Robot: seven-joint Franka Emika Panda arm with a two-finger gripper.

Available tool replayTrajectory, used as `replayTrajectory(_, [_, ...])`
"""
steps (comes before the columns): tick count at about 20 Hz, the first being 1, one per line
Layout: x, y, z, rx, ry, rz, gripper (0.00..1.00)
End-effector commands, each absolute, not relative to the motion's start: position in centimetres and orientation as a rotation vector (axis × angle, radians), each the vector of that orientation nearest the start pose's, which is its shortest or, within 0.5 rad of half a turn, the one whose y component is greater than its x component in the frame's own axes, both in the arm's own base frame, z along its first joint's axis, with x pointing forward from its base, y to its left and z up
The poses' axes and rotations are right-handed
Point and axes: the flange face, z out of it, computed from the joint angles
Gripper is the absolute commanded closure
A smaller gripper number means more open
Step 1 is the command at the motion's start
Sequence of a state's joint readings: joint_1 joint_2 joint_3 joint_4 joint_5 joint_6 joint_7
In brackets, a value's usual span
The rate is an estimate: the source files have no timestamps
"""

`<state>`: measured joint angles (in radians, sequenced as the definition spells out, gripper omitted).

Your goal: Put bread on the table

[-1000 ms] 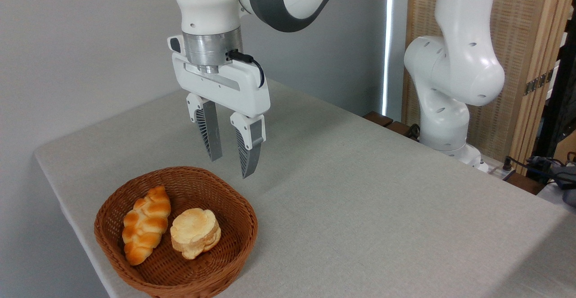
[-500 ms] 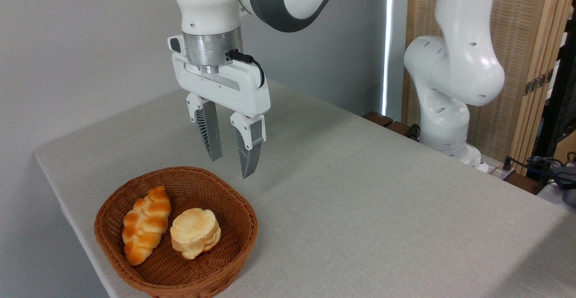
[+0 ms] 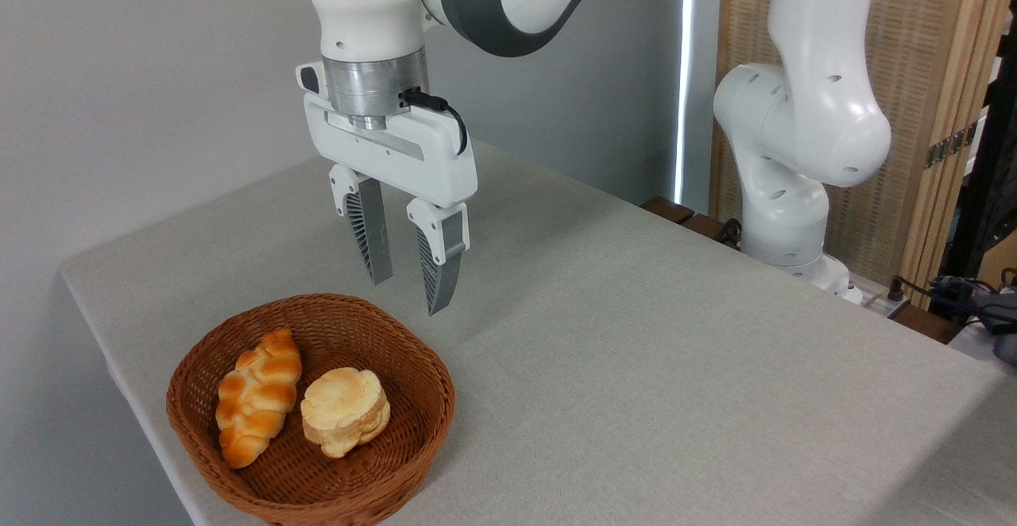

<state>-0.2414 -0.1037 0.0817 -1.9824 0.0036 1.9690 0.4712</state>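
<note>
Bread (image 3: 346, 412) sits in the brown basket (image 3: 413, 446), just right of a braided loaf (image 3: 257, 406). Basket rests on the grey cloth table (image 3: 651, 367). Above the basket hangs the gripper (image 3: 408, 292), jaws apart, holding nothing. Behind the basket stands a grey wall (image 3: 143, 73).
</note>
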Motion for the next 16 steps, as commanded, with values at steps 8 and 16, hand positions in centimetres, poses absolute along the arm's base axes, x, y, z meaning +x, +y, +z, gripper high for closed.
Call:
replayTrajectory(8, [53.0,-8.2,52.3,-2.989,1.001,-0.106,0.00])
replayTrajectory(16, [53.6,-8.6,51.0,-2.981,1.013,-0.097,0.00])
